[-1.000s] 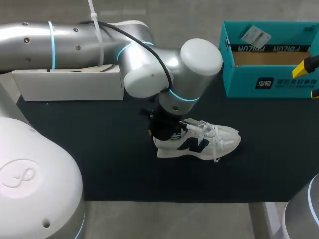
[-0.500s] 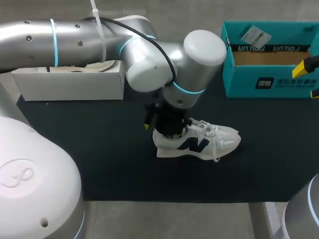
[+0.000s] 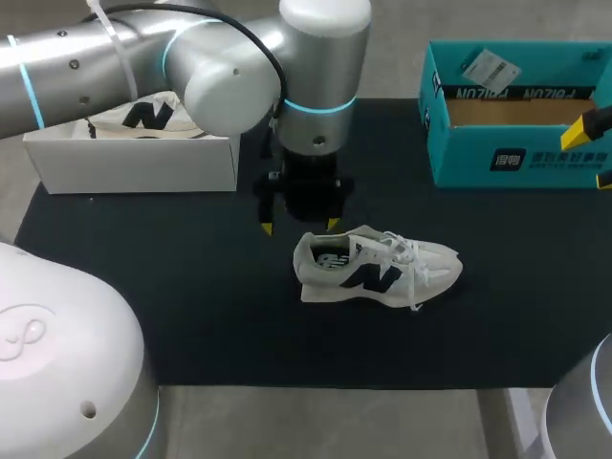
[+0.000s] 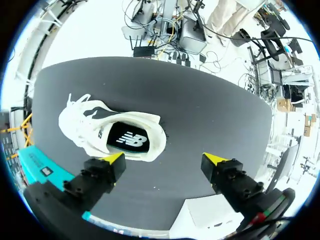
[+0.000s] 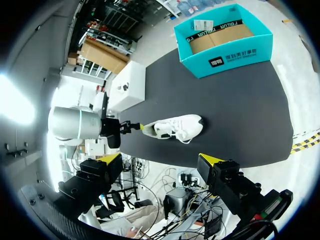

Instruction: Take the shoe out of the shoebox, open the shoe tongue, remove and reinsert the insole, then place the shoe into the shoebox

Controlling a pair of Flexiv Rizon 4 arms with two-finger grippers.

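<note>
A white sneaker [image 3: 382,270] with a dark side logo lies on its sole on the black mat, toe to the right. Its dark insole [image 4: 131,140] shows flat inside the opening. My left gripper [image 3: 298,226] hangs open just behind and above the heel and holds nothing; in the left wrist view the shoe [image 4: 100,131] lies ahead of one fingertip [image 4: 114,159]. The teal shoebox [image 3: 459,158] stands open at the back right. My right gripper [image 3: 598,151] is open at the right edge by the box, far from the shoe [image 5: 175,127].
A white box [image 3: 134,163] at the back left holds a second sneaker [image 3: 148,113]. The black mat [image 3: 191,316] has bare room in front of and to the left of the shoe. The teal box [image 5: 225,42] has a loose tag on its far wall.
My left gripper has opened, lifted out of the shoe's heel opening and drawn back toward the white box. The shoe stays where it was. The right arm has not moved.
</note>
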